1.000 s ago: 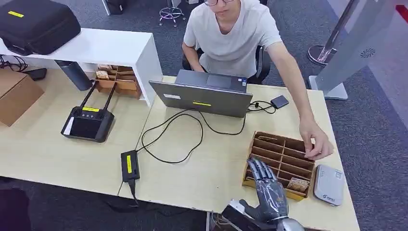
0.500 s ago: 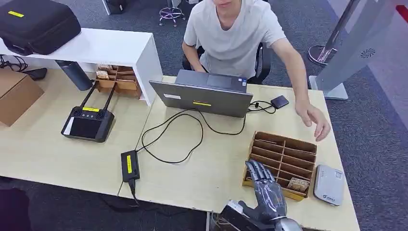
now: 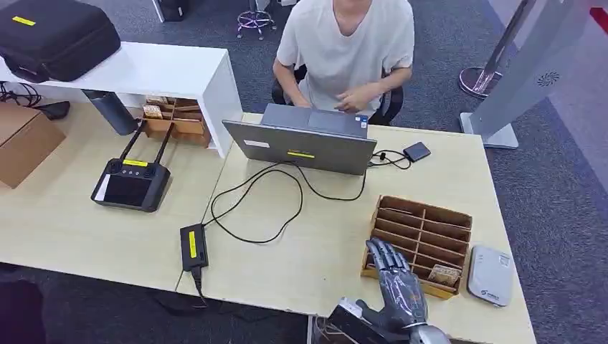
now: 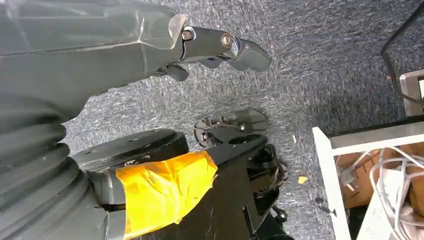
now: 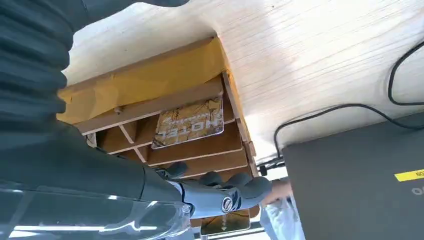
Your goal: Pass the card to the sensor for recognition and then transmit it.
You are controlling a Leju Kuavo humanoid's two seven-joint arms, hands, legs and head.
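A wooden slotted card box (image 3: pixel 423 215) stands on the desk at the near right. A brown patterned card (image 3: pixel 444 275) lies in its nearest slot, and it reads "HOTEL" in the right wrist view (image 5: pixel 190 122). The grey-white card sensor (image 3: pixel 490 275) lies flat just right of the box. My right hand (image 3: pixel 398 283) hovers over the box's near left corner with fingers stretched out, holding nothing; its fingers (image 5: pixel 225 192) reach above the slots. My left hand (image 4: pixel 150 45) hangs beside my body over the carpet, fingers loose and empty.
A person (image 3: pixel 348 50) sits behind the grey laptop (image 3: pixel 301 147), hands at its keyboard. Black cables run to a power adapter (image 3: pixel 193 246). A black controller (image 3: pixel 131 183), a white shelf (image 3: pixel 143 72) and a cardboard box (image 3: pixel 25 140) lie to the left.
The person's arm has pulled back from the far right side of the card box to the laptop. My right hand has hardly moved.
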